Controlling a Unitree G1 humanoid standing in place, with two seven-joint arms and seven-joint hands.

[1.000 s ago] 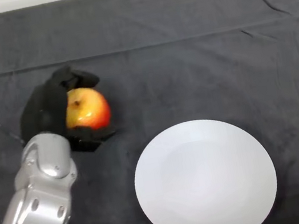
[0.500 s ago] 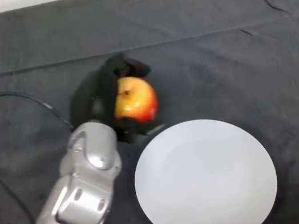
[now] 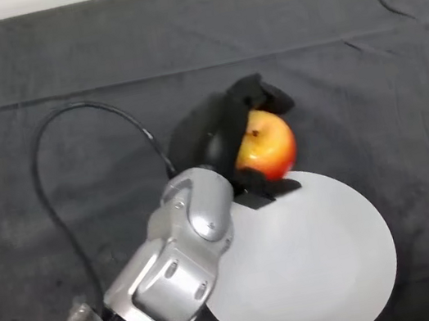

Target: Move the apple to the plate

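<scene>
A black robotic hand (image 3: 212, 137) grips a red-and-yellow apple (image 3: 265, 146) at the far-left rim of a white plate (image 3: 324, 266), its fingers (image 3: 257, 92) curled over the fruit's top and its thumb (image 3: 264, 184) hooked beneath. The apple sits at the plate's upper edge, partly over the rim and partly over the dark cloth (image 3: 343, 38) beyond it; whether the fruit touches the plate cannot be told from this angle. The silver-grey left arm (image 3: 179, 266) reaches in from the plate's near-left side, and its forearm covers the plate's left edge. The rest of the plate's white surface, toward its right and near sides, lies bare. The cloth spreads around the plate on every side, with a fold line running across it well beyond the plate and a few creases off toward the far right corner.
</scene>
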